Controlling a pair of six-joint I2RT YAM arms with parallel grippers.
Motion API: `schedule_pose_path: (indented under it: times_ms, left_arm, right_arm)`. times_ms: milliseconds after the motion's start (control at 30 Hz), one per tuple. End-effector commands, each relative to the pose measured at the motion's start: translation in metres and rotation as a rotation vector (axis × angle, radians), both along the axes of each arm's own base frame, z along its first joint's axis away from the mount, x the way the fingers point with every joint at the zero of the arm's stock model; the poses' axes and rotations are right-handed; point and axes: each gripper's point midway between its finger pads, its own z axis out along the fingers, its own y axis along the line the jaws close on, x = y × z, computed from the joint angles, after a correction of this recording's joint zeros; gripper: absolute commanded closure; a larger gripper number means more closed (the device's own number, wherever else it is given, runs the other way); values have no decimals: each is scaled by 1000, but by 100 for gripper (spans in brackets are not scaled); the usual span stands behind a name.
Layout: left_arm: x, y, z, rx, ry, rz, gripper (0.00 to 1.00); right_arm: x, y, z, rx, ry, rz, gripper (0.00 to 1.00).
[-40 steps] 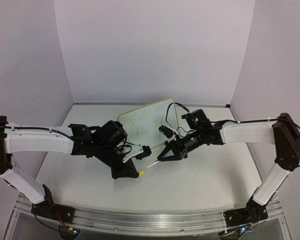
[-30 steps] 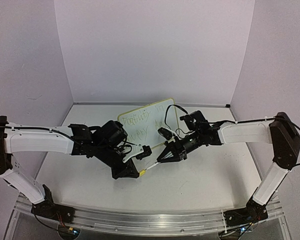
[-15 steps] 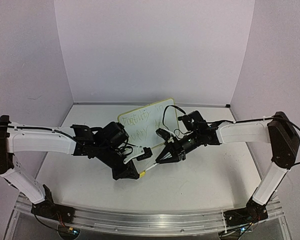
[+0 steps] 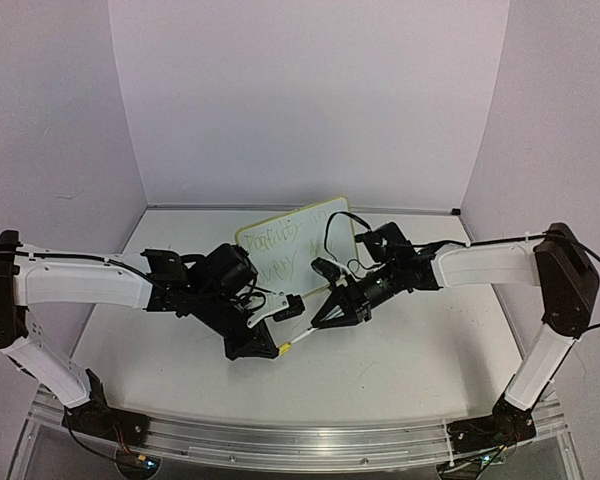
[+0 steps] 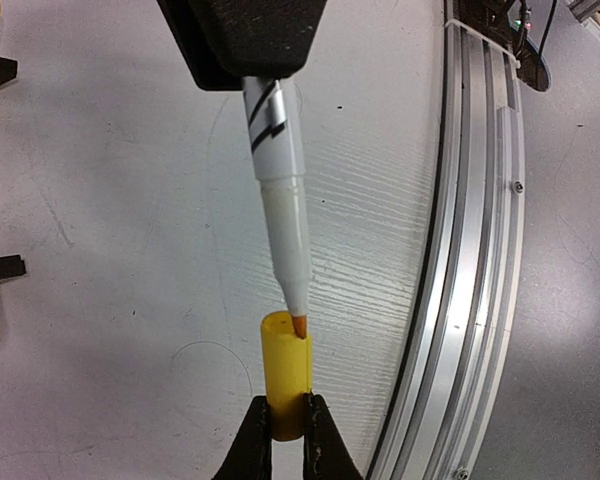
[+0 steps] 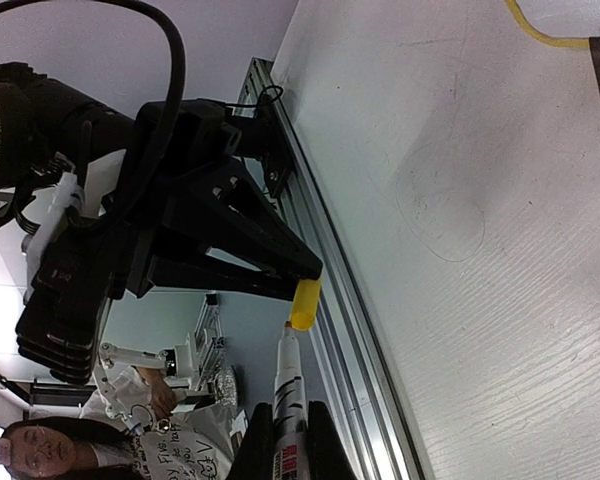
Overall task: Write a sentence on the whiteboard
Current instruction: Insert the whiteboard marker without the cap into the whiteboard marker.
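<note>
The left end effector (image 5: 287,428) is clenched on a yellow pen cap (image 5: 285,372), low over the worktop (image 4: 410,350) near the aluminium front rail (image 5: 480,250); the orange tip of the marker pen (image 5: 278,190) sits at the cap's open mouth; the right end effector (image 6: 285,425) grasps that pen by its barrel; behind both, the whiteboard (image 4: 315,222) stands tilted on the worktop, the sentence (image 4: 275,243) in two faint lines across its face, partly hidden by the arms.

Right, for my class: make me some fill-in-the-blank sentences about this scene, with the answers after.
1. The left gripper is shut on the yellow ____.
2. The right gripper holds the ____.
3. The whiteboard bears ____ lines of writing.
Missing words: cap; pen; two.
</note>
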Motion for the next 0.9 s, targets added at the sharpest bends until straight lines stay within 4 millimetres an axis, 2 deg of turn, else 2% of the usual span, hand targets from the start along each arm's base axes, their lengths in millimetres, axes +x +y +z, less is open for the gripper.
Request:
schedule_pose_path:
  times_ms: [0, 167, 433, 867]
  left_arm:
    - [1, -14, 21, -79, -22, -22, 100]
    - [0, -13, 21, -77, -21, -21, 100]
    - [0, -12, 23, -81, -26, -20, 100]
    - [3, -11, 19, -68, -29, -2, 100]
  right_arm:
    - [9, 5, 24, 41, -77, -10, 100]
    - [13, 1, 31, 49, -88, -31, 100]
    - [12, -3, 18, 22, -69, -36, 100]
    - [4, -7, 12, 12, -43, -23, 100]
